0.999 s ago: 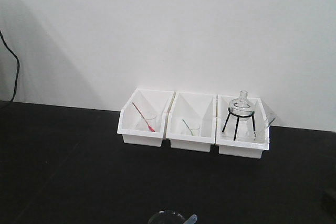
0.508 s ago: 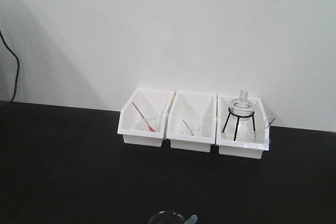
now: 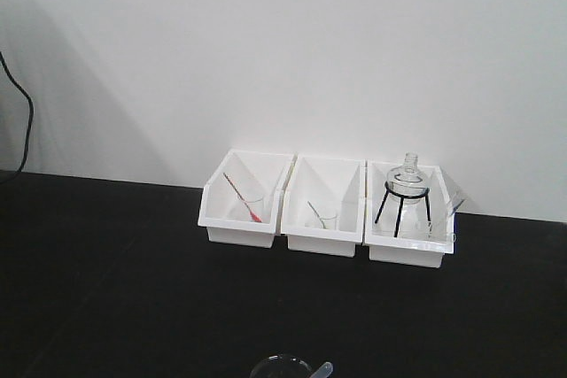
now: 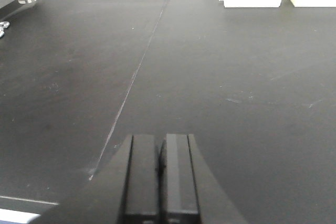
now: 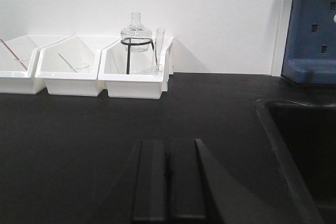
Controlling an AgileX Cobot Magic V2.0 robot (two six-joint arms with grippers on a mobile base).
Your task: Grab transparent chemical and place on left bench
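Note:
A rounded translucent bulb, the transparent chemical [image 3: 322, 367], pokes up at the very bottom edge of the front view. It sits beside the rim of a clear glass beaker [image 3: 278, 365], and the rest of it is cut off. The left bench [image 3: 106, 263] is a matte black worktop against a white wall, carrying a row of three white bins [image 3: 324, 207]. My left gripper [image 4: 161, 138] is shut above bare black worktop with nothing between its fingers. My right gripper [image 5: 168, 143] is also shut and empty, low over the black surface, facing the bins [image 5: 131, 69].
The left bin holds a red-tipped stick [image 3: 241, 197], the middle one a small beaker [image 3: 324, 216], the right one a round flask on a black tripod [image 3: 407, 185]. A sunken black sink [image 5: 299, 145] lies to the right of my right gripper. A black cable [image 3: 27, 121] hangs far left.

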